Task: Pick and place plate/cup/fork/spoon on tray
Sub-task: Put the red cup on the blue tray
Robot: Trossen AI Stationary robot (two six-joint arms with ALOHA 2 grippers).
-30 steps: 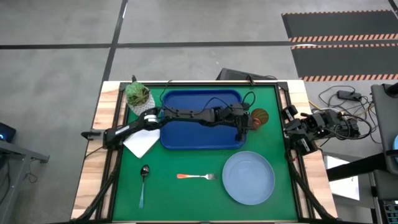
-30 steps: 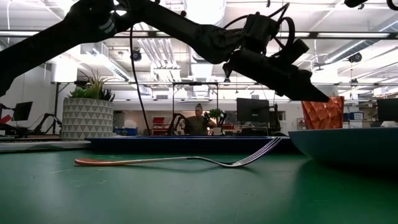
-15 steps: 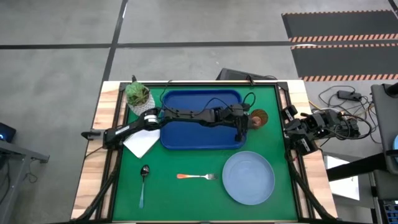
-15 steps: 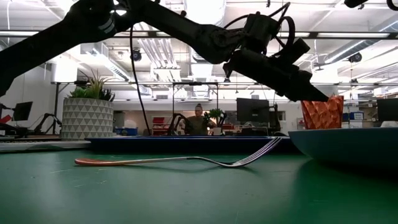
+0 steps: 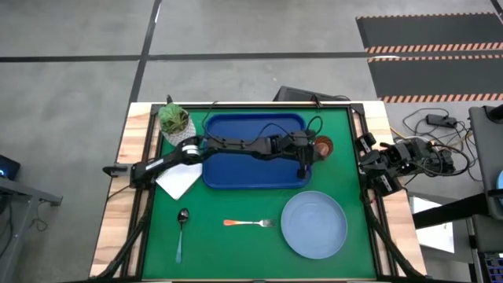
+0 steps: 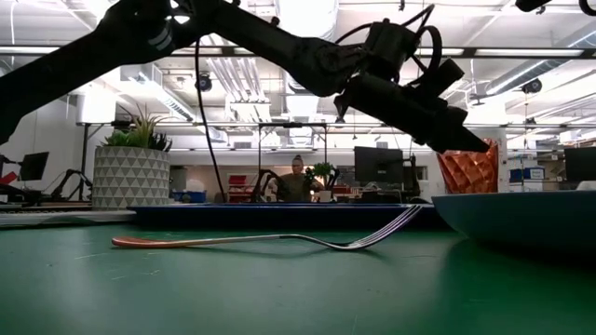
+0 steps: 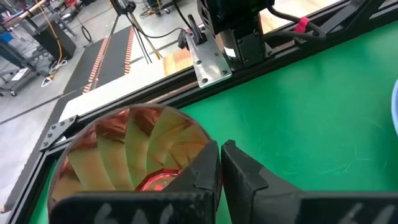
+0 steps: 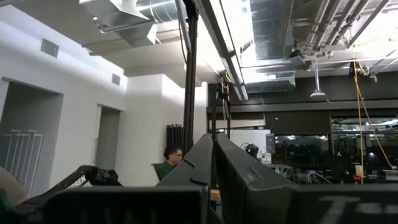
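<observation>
Cup [image 5: 322, 147]: since a second ago it has slid a little toward the tray [image 5: 216, 174] as our left gripper [image 5: 306, 161] clenched on its near wall; it now stands on the mat just off the tray's right edge. Step in hand, we judge: cup pick; next, lift it over the rim and set it inside. Right gripper [image 5: 366, 161]: clenched, empty, parked at the table's right edge

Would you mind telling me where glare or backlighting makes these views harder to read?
Low view: bright ceiling lights silhouette the left arm, and the cup glows translucent. Right wrist view: ceiling light strips glare. High view: evenly lit, with the plate and tray clear.
</observation>
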